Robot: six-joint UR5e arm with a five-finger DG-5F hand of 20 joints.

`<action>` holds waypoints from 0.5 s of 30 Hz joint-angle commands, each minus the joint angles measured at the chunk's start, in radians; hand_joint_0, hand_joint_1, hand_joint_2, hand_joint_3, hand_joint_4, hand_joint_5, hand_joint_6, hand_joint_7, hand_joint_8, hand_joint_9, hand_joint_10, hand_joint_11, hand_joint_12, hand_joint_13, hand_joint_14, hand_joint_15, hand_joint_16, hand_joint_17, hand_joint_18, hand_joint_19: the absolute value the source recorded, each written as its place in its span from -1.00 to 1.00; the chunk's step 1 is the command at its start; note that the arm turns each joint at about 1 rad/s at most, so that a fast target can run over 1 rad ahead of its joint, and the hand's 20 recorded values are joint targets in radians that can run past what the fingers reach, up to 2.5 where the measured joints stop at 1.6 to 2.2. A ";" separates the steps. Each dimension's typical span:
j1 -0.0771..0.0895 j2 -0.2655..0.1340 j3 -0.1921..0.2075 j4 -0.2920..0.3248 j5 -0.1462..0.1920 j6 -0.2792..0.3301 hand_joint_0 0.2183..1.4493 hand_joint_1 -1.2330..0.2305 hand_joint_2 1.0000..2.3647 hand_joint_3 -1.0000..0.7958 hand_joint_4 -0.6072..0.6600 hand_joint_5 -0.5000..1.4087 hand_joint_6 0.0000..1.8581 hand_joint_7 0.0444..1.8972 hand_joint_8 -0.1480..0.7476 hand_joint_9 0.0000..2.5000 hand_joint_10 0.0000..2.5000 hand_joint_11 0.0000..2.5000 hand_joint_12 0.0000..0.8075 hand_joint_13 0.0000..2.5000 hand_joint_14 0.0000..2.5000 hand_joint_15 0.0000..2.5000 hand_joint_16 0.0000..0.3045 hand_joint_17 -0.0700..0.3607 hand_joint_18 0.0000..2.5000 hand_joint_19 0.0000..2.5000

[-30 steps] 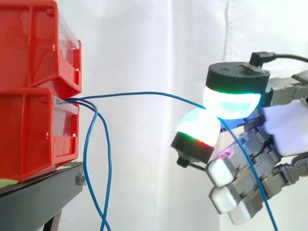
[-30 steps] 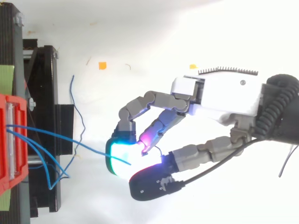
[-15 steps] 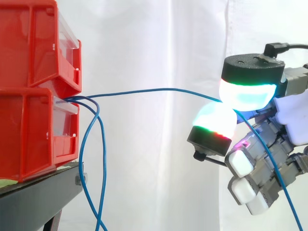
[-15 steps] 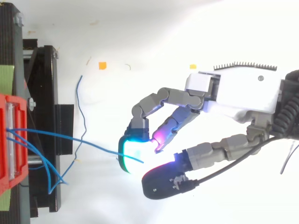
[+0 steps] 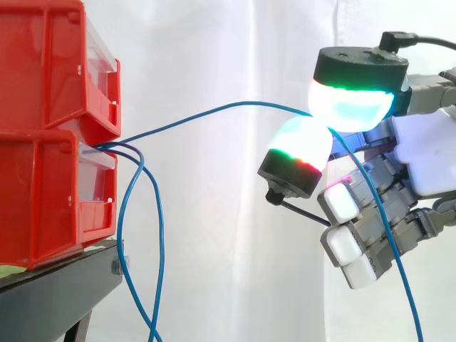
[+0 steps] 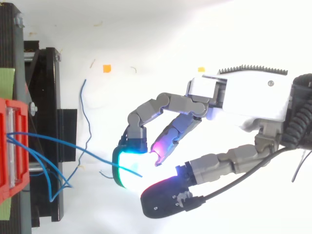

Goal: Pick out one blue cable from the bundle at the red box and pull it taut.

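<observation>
Hand pinching one blue cable, right of the red bins.
Stacked red bins (image 5: 50, 128) sit on a black stand (image 5: 50, 299) at left. The hand (image 5: 424, 167) clamps the blue cable (image 5: 249, 104) between two glowing pads (image 5: 349, 107). The cable bows upward from the lower bin's front.

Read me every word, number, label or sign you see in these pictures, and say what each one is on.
None can be read.
The red bins, the black stand, the blue cable and the hand show no lettering.
The green patch on the stand and the small orange square look blank.
</observation>
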 commanded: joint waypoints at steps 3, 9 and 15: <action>0.001 0.000 0.000 0.001 0.001 0.000 -0.38 -0.54 -0.99 0.17 -0.25 -0.52 -0.09 0.21 0.02 -0.15 -0.99 -0.70 -0.01 -0.26 -0.99 -0.67 -0.66 -0.13 -0.38 -0.71; -0.001 0.000 0.000 0.001 0.001 0.000 -0.37 -0.53 -0.99 0.18 -0.26 -0.52 -0.09 0.20 0.02 -0.14 -0.99 -0.70 -0.02 -0.26 -0.99 -0.66 -0.66 -0.13 -0.38 -0.71; 0.001 0.000 0.000 0.001 0.001 0.000 -0.37 -0.54 -0.99 0.17 -0.26 -0.52 -0.09 0.18 0.01 -0.13 -0.99 -0.70 -0.05 -0.25 -0.99 -0.66 -0.66 -0.13 -0.37 -0.70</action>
